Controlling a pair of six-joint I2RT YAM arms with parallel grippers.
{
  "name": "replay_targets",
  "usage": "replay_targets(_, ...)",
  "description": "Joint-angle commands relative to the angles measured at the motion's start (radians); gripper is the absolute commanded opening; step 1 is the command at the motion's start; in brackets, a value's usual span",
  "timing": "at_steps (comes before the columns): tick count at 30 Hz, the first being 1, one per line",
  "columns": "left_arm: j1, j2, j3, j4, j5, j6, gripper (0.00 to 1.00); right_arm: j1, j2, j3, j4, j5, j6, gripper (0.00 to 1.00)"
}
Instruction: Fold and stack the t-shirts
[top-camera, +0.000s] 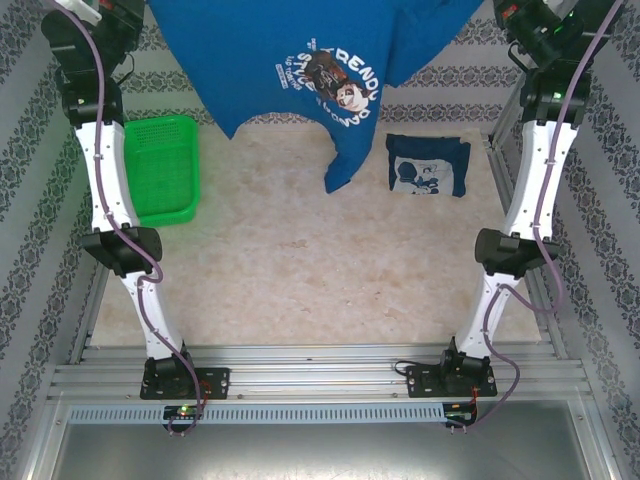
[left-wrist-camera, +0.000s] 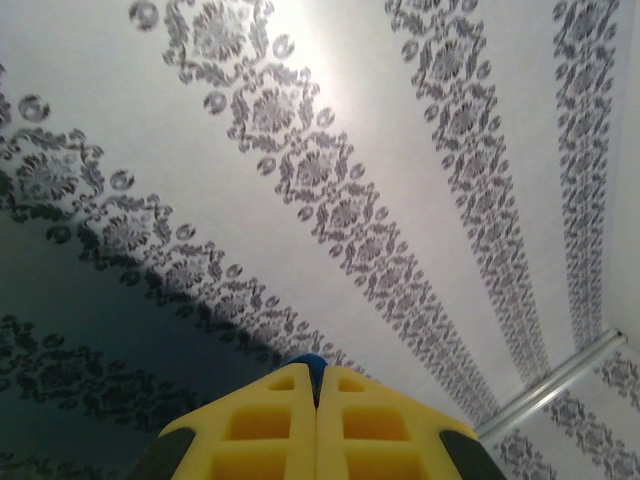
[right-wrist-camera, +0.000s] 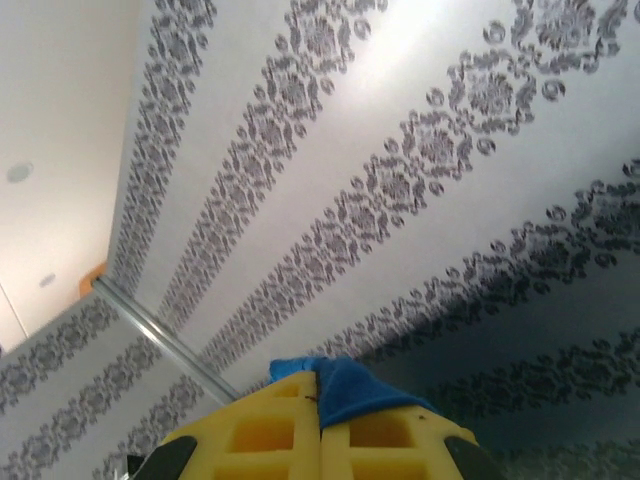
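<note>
Up it goes: the held shirt (top-camera: 260, 50) hangs spread in the air, up and to the right of the basket (top-camera: 160, 170). Its top edge runs left to right between the two arms, so the long axis lies across the table (top-camera: 300, 260). One lower corner droops to a point aimed at the arm bases.

The chest print faces the overhead camera and sits tilted. White arched letters end in "ENDY", and the rest is too small to make out. There's a cartoon figure under the lettering.

Left claw (left-wrist-camera: 316, 375): yellow fingers pressed tight together, with a sliver of blue cloth pinched at the very tips. Right claw (right-wrist-camera: 318, 378): fingers also clamped together, with a bigger fold of the same blue cloth (right-wrist-camera: 350, 388) spilling over the right finger. Both have hold of the held shirt.

The folded shirt (top-camera: 428, 165) lies flat on the table, well to the right of the basket and about level with it. It's a neat rectangle with its long side running left to right. Its white figure print faces up, and any wording there is unreadable.
</note>
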Motion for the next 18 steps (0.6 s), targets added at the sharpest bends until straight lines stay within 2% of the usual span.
replay_targets(1,0.01,-0.092,-0.084,-0.001,0.081,0.088,0.0,-0.004,-0.131,-0.138,-0.08,-0.071,-0.129,0.0)
replay_targets(3,0.006,-0.18,-0.262,0.014,0.103,0.118,0.0,0.004,-0.252,-0.341,-0.138,-0.078,-0.23,0.0)
replay_targets(5,-0.001,-0.32,-0.57,0.11,0.098,0.138,0.0,0.003,-0.412,-0.608,-0.23,-0.021,-0.342,0.0)
replay_targets(7,-0.003,-0.454,-0.86,0.212,0.09,0.134,0.0,-0.001,-0.579,-0.899,-0.245,0.054,-0.412,0.0)
replay_targets(11,-0.011,-0.649,-1.33,0.283,0.129,0.134,0.0,-0.023,-0.844,-1.409,-0.242,0.112,-0.43,0.0)
replay_targets(14,-0.017,-0.796,-1.61,0.217,0.126,0.197,0.0,-0.025,-0.983,-1.677,-0.309,0.157,-0.433,0.0)
replay_targets(18,-0.029,-0.956,-1.829,0.01,0.082,0.322,0.0,-0.034,-1.155,-1.909,-0.388,0.233,-0.427,0.0)
